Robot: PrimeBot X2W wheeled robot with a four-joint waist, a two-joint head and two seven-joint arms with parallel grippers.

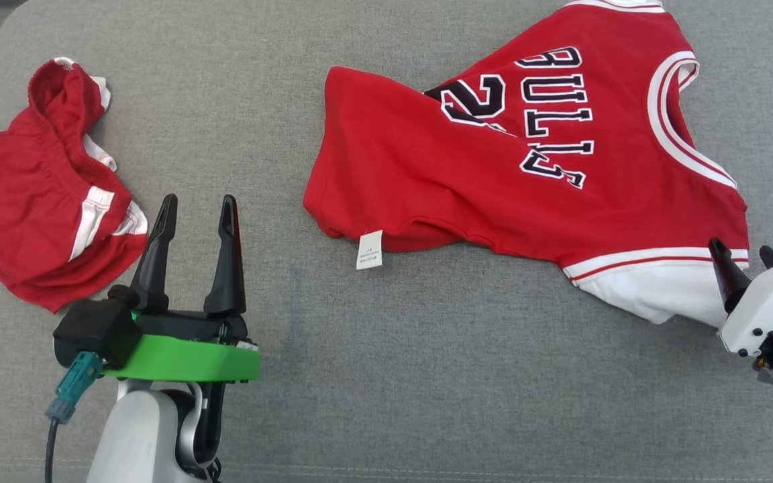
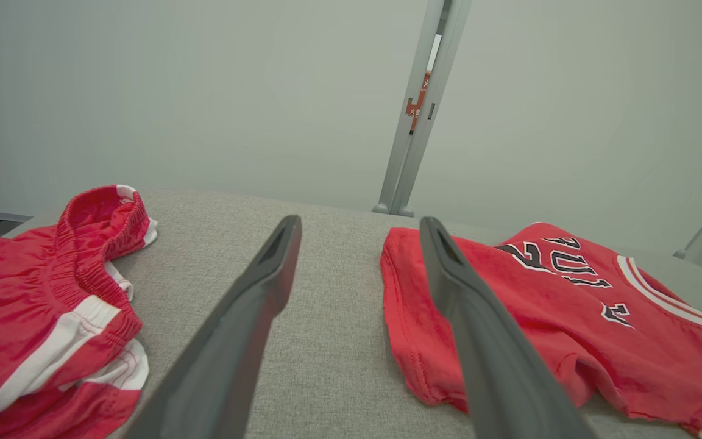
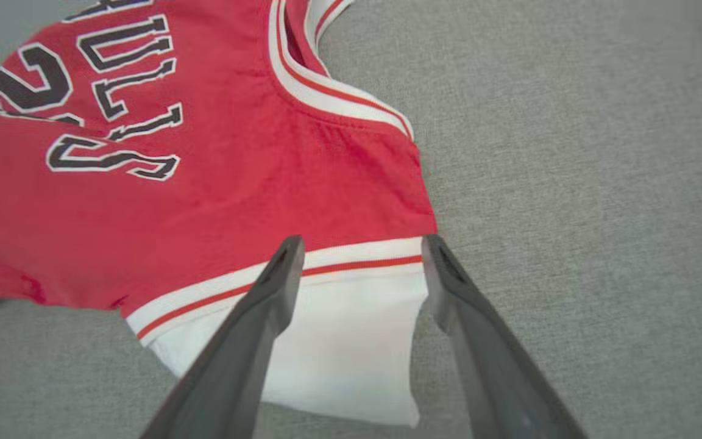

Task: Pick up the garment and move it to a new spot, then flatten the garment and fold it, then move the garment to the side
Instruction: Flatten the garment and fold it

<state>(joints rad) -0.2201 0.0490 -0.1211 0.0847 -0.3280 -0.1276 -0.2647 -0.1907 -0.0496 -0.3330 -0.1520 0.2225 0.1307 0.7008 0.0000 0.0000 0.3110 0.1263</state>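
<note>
The garment (image 1: 494, 174) is a red sleeveless jersey with black lettering and white trim, spread unevenly on the grey fabric surface (image 1: 427, 376) at the upper right. My right gripper (image 1: 743, 251) stands open at its near right corner. In the right wrist view the right gripper (image 3: 363, 244) has one finger on either side of the garment's (image 3: 174, 213) white panel, just above the cloth and gripping nothing. My left gripper (image 1: 198, 204) is open and empty over bare fabric, left of the garment. In the left wrist view the left gripper (image 2: 360, 225) points past the garment's (image 2: 570, 305) hem.
A crumpled pair of red shorts (image 1: 31, 194) with white stripes lies at the far left, close beside my left gripper; it also appears as shorts (image 2: 34, 292). A white care label (image 1: 370, 249) sticks out from the garment's near hem. A grey metal post (image 2: 415, 122) rises behind the surface.
</note>
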